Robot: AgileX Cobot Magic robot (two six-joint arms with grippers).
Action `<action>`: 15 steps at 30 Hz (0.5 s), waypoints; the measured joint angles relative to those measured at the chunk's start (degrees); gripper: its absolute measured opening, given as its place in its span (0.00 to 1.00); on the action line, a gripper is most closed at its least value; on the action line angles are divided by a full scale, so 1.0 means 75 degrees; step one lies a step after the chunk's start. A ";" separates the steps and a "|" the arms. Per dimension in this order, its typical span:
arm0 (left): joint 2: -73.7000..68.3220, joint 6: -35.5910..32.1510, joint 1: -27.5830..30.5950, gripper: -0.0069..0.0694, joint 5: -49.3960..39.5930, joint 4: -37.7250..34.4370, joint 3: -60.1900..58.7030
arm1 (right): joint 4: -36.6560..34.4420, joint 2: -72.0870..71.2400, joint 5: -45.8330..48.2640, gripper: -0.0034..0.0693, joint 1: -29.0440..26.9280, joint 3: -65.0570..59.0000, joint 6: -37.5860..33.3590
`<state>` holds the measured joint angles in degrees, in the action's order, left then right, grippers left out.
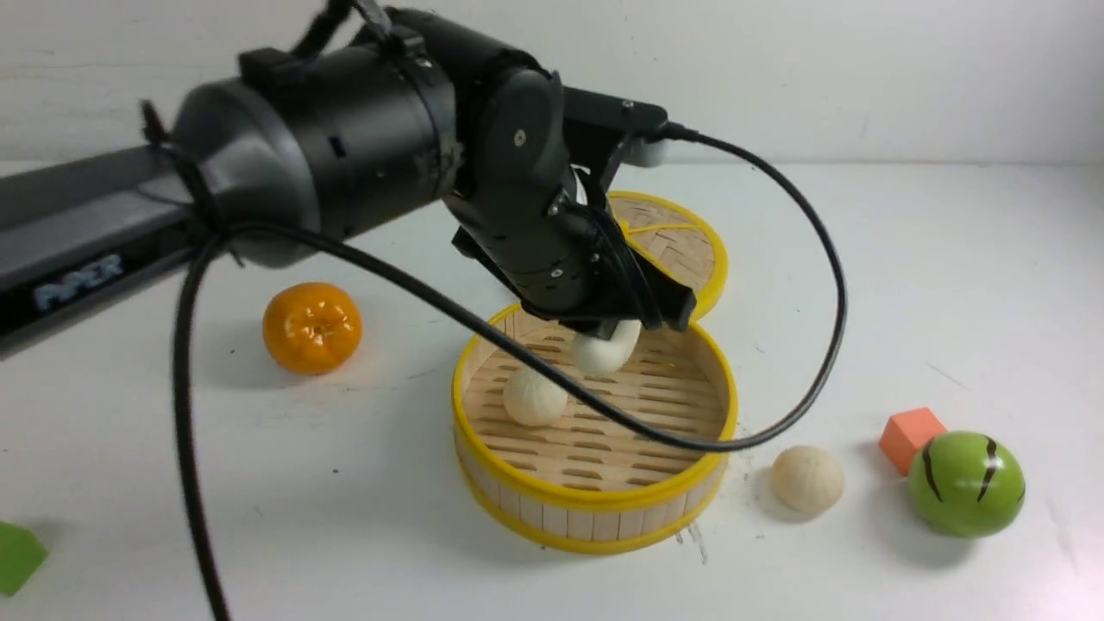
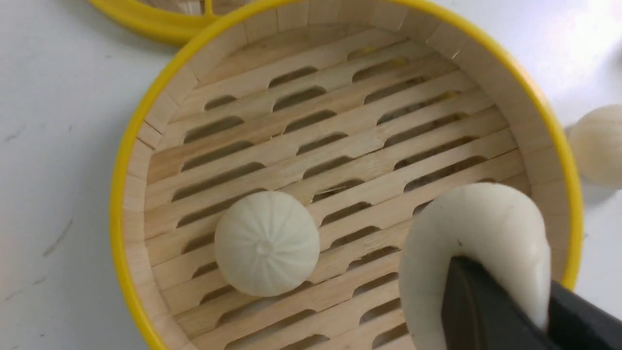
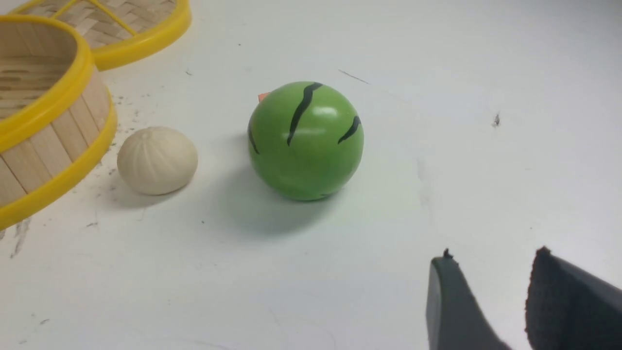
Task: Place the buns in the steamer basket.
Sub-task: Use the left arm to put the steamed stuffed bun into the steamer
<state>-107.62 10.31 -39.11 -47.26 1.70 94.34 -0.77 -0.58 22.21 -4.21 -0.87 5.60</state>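
The steamer basket (image 1: 595, 500) (image 2: 116, 194) stands at the table's middle, and one bun (image 1: 535, 397) (image 2: 266, 243) lies on its slatted floor. A second bun (image 1: 601, 352) (image 2: 466, 228) is squashed between the black fingers of my left gripper (image 1: 617, 332) (image 2: 510, 282), which is shut on it above the basket's middle. A third bun (image 1: 807, 479) (image 3: 157, 160) rests on the table just right of the basket. My right gripper (image 3: 493, 257) is open and empty over bare table near the green ball; it does not show in the front view.
The woven lid (image 1: 690, 250) (image 3: 141, 34) lies behind the basket. An orange (image 1: 312, 328) sits to the left. A green striped ball (image 1: 966, 483) (image 3: 305, 141) and an orange block (image 1: 910, 435) sit at the right. A green block (image 1: 17, 556) is at the front left edge.
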 joint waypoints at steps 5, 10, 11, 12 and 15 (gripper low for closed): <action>-0.0839 0.0000 0.0000 0.21 -0.0087 0.0000 0.0000 | 0.0000 0.0000 0.0000 0.38 0.0000 0.0000 0.0000; -0.1204 0.0000 0.0000 0.52 -0.0148 -0.0030 0.0000 | 0.0000 0.0000 0.0000 0.38 0.0000 0.0000 0.0000; -0.1204 0.0000 0.0000 0.58 -0.0148 -0.0029 0.0000 | 0.0000 0.0000 0.0000 0.38 0.0000 0.0000 0.0000; -0.1204 0.0000 0.0000 0.64 -0.0174 -0.0029 0.0007 | 0.0000 0.0000 0.0000 0.38 0.0000 0.0000 0.0000; -0.1167 0.0007 0.0000 0.77 -0.0359 -0.0039 0.0180 | -0.0017 0.0000 0.0000 0.38 0.0000 0.0000 0.0000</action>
<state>-116.38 10.37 -39.11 -49.96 1.41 95.69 -0.90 -0.58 22.21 -4.21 -0.87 5.60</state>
